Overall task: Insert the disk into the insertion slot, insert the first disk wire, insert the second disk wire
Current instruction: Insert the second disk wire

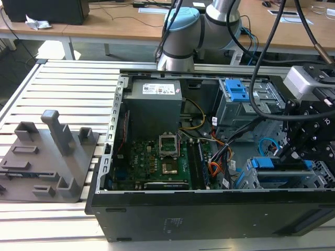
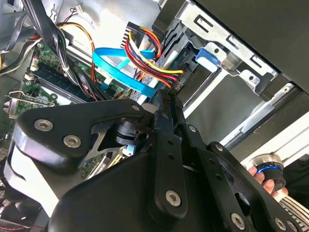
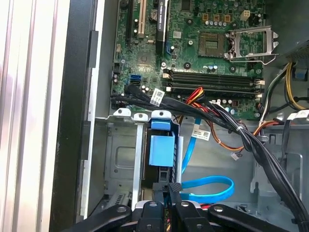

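The flat disk in its bright blue plastic frame [image 1: 277,163] sits inside the grey metal cage with little holes [image 1: 261,180], low in the open black computer case [image 1: 209,214], toward the exterior view's right. In the first wrist view the blue frame [image 3: 161,147] stands in the cage [image 3: 120,159], and a flat blue ribbon wire [image 3: 207,189] curls beside it. The black gripper [image 1: 293,151] hangs right above the disk. Its fingers [image 3: 173,191] are pressed close together and reach down at the disk's end. I cannot tell if they pinch anything. The green board [image 1: 162,162] lies near.
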Robot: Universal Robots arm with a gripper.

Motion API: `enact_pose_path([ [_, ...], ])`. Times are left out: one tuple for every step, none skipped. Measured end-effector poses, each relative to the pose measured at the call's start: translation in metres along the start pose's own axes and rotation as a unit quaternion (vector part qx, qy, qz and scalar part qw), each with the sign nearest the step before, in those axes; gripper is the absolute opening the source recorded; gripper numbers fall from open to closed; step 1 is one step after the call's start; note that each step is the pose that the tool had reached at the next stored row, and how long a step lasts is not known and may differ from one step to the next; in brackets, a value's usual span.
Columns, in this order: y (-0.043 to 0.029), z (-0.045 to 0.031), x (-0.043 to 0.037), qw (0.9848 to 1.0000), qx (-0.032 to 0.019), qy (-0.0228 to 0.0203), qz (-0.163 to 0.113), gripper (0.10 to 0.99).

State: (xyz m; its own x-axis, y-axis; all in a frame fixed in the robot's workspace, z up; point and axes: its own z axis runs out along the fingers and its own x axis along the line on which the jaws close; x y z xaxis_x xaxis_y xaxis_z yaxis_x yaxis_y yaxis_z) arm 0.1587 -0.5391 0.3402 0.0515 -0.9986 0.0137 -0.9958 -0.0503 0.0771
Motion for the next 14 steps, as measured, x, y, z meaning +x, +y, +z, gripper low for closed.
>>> enact_pose_path([
  [0.0000, 0.0005, 0.0001, 1.0000, -0.0001, 0.0002, 0.000, 0.161],
  [0.0000, 0.0006, 0.0001, 1.0000, 0.0000, 0.0002, 0.000, 0.161],
  [0.0000, 0.0008, 0.0001, 1.0000, 0.0000, 0.0000, 0.000, 0.161],
  [0.0000, 0.0009, 0.0001, 1.0000, 0.0000, -0.0001, 0.000, 0.161],
  [-0.0001, 0.0012, 0.0000, 1.0000, 0.0001, -0.0005, 0.000, 0.161],
  [-0.0001, 0.0014, 0.0000, 1.0000, 0.0001, -0.0005, 0.000, 0.173],
  [-0.0001, 0.0014, 0.0000, 1.0000, 0.0000, -0.0005, 0.000, 0.173],
  [0.0000, 0.0012, 0.0000, 1.0000, 0.0000, -0.0003, 0.000, 0.235],
  [0.0000, 0.0010, 0.0001, 1.0000, 0.0000, -0.0002, 0.000, 0.235],
  [0.0000, 0.0007, 0.0001, 1.0000, 0.0000, -0.0001, 0.000, 0.235],
  [0.0003, -0.0038, 0.0002, 1.0000, 0.0000, -0.0001, 0.000, 0.235],
  [0.0007, -0.0084, 0.0002, 1.0000, 0.0000, -0.0001, 0.000, 0.235],
  [0.0011, -0.0132, 0.0003, 1.0000, 0.0000, -0.0002, 0.000, 0.235],
  [0.0016, -0.0197, 0.0003, 1.0000, 0.0000, -0.0001, 0.000, 0.235],
])
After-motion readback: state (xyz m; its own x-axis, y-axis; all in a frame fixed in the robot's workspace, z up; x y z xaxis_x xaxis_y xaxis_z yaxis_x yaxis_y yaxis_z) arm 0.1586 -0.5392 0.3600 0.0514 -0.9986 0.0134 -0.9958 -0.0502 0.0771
